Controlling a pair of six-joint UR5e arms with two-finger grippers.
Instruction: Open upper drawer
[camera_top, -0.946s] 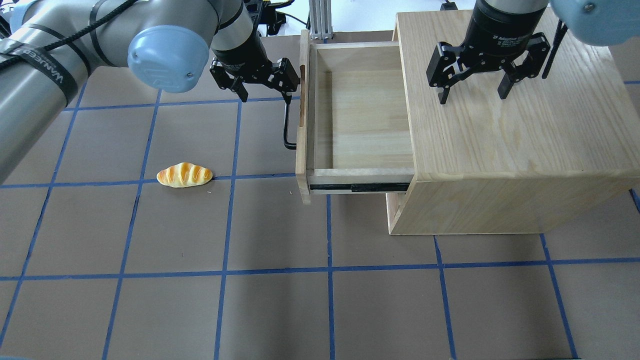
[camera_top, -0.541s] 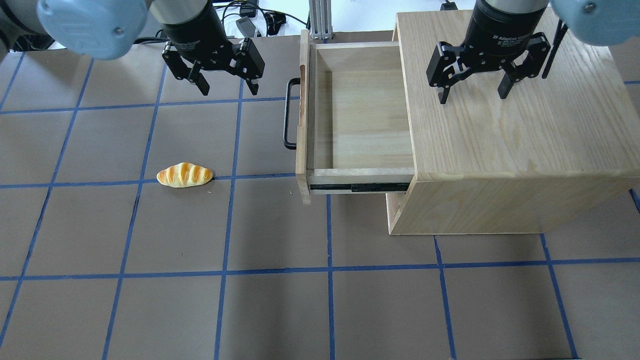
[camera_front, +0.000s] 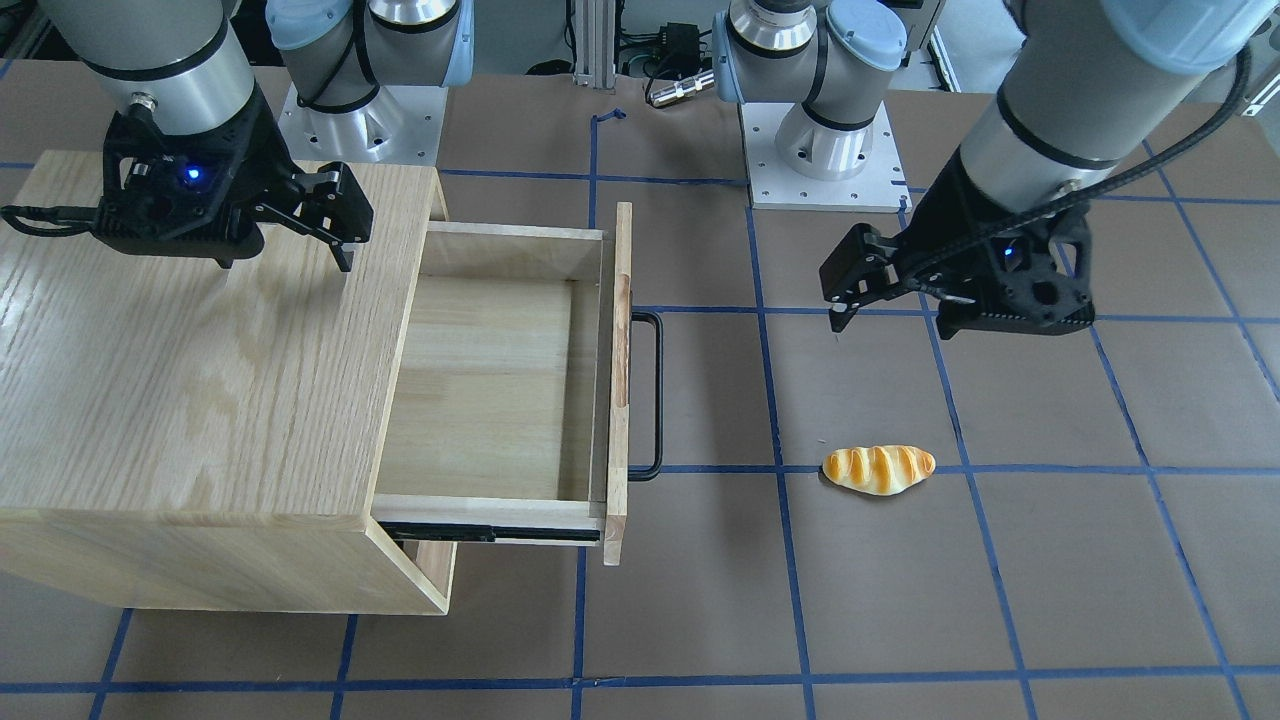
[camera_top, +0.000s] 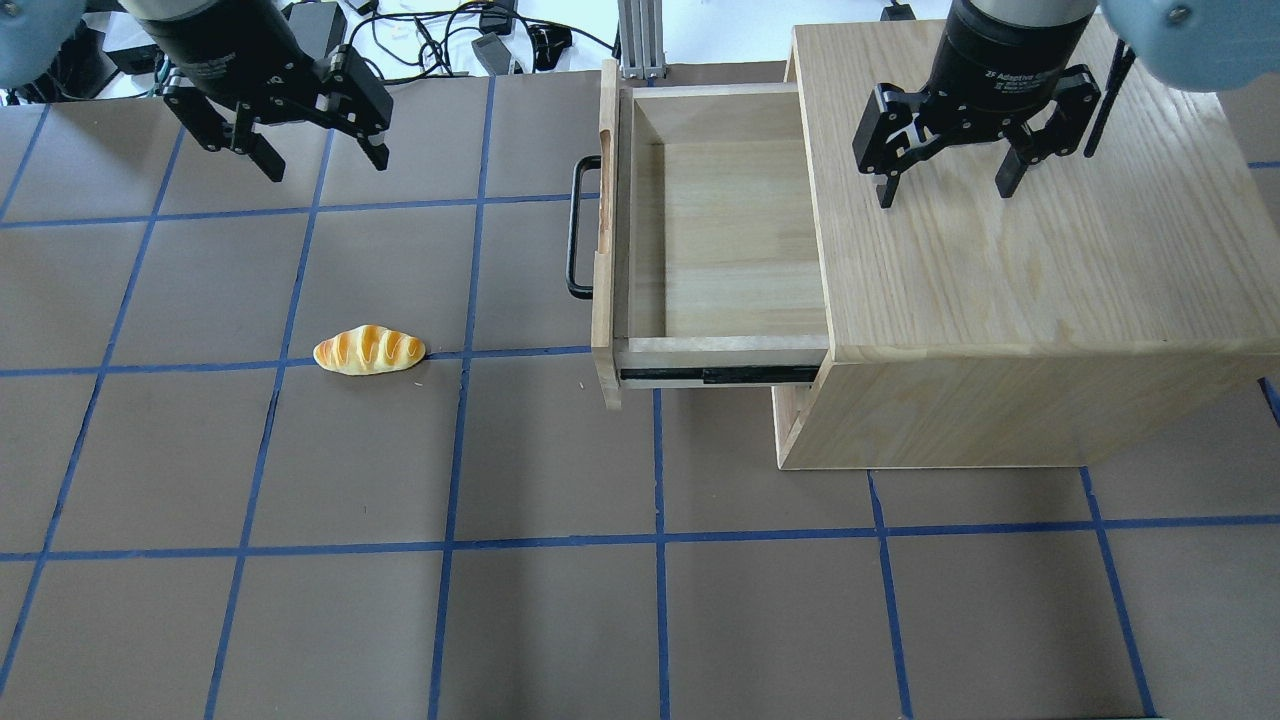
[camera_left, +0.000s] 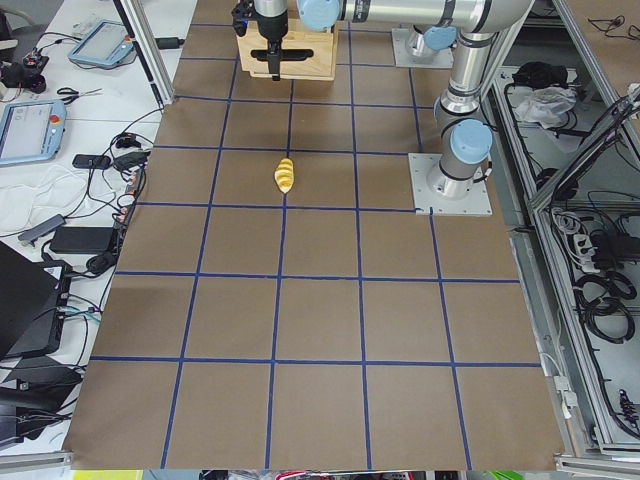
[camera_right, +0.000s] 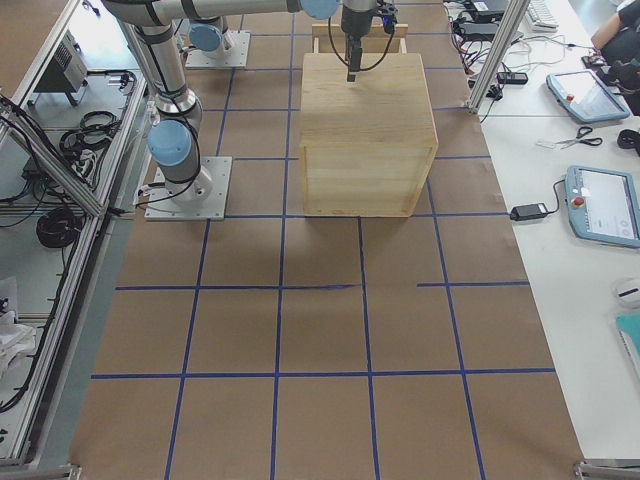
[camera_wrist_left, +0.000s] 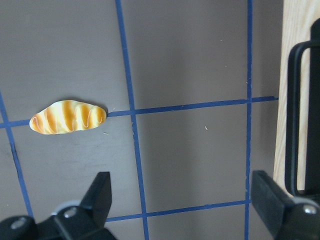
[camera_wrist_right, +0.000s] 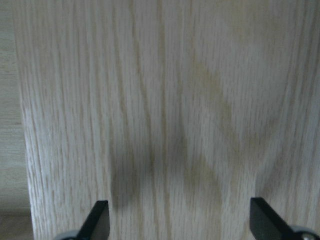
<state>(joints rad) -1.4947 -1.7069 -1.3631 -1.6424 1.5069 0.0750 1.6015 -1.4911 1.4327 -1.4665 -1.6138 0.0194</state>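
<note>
The upper drawer (camera_top: 740, 240) stands pulled well out of the light-oak cabinet (camera_top: 1040, 280), and its inside shows empty. Its wood front (camera_top: 605, 250) carries the black bar handle (camera_top: 572, 230) and an oblong slot. My left gripper (camera_top: 325, 165) is open and empty above the mat, far to the left of the handle. In the left wrist view the handle (camera_wrist_left: 292, 115) lies at the right edge, beyond my open fingers (camera_wrist_left: 100, 195). My right gripper (camera_top: 945, 190) is open and empty over the cabinet top, and the right wrist view shows only wood grain (camera_wrist_right: 165, 100).
A toy bread roll (camera_top: 369, 350) lies on the brown mat left of the drawer; it also shows in the front view (camera_front: 878, 469) and the left wrist view (camera_wrist_left: 67, 118). Cables (camera_top: 470, 40) lie past the mat's back edge. The arm bases (camera_front: 820, 150) stand behind.
My left gripper has moved left, away from the drawer handle, with its jaws still open. The drawer, the roll and my right gripper have not moved.
</note>
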